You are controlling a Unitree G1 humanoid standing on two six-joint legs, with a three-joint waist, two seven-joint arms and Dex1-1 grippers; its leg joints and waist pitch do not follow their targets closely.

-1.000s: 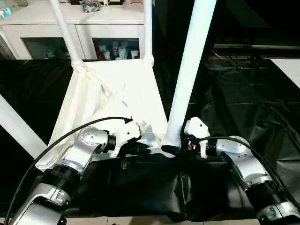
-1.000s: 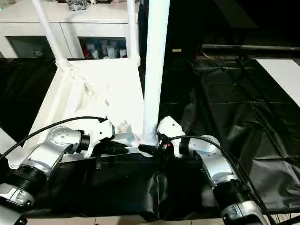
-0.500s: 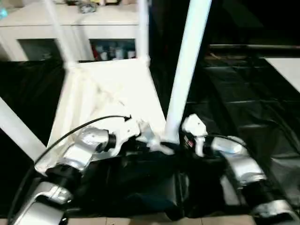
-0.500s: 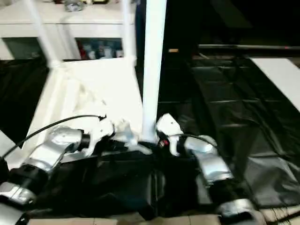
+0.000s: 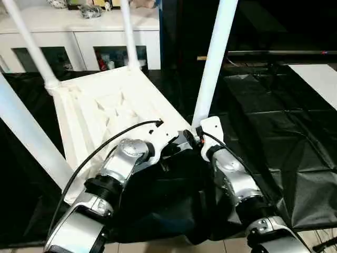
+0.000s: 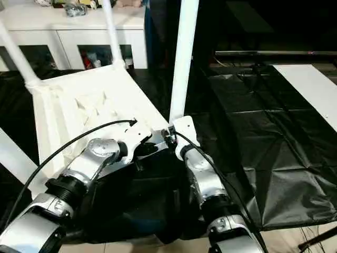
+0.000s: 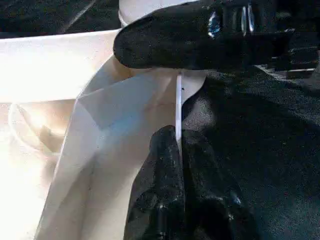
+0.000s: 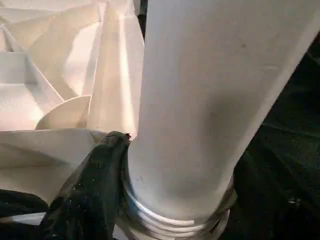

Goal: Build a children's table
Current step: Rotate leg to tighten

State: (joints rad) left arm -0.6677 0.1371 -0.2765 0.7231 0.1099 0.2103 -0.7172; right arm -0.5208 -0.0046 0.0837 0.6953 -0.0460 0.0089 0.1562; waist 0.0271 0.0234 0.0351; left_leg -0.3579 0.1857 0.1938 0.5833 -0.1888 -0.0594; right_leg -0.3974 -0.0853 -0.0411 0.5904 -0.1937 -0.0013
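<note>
In the left half of the head camera's frame, the kids' table top (image 5: 105,108) lies upside down on the black-sheeted surface (image 5: 274,121), ribbed underside facing up and turned at an angle so one corner points toward the robot. All four white legs stand in its corner sockets: two thin-looking ones at the far corners near the top of the frame (image 5: 31,45) (image 5: 128,34), one big one cutting across the left edge (image 5: 29,139), and the near-corner leg (image 5: 213,63) rising just right of centre and out the top.

Both arms meet at that near corner, bottom centre. The left gripper (image 7: 177,150) has its fingers (image 7: 162,170) pinched tight on the thin rim of the table top, right beside the socket. The right gripper (image 8: 175,190) sits around the foot of the near-corner leg (image 8: 200,100), one of its fingers (image 8: 95,185) pressed against the leg just above the threaded ring (image 8: 170,222) at the base, so it's clamped on that leg.

Behind it all, along the top left, is a white cabinet (image 5: 79,39) with glass doors and some small stuff inside.
</note>
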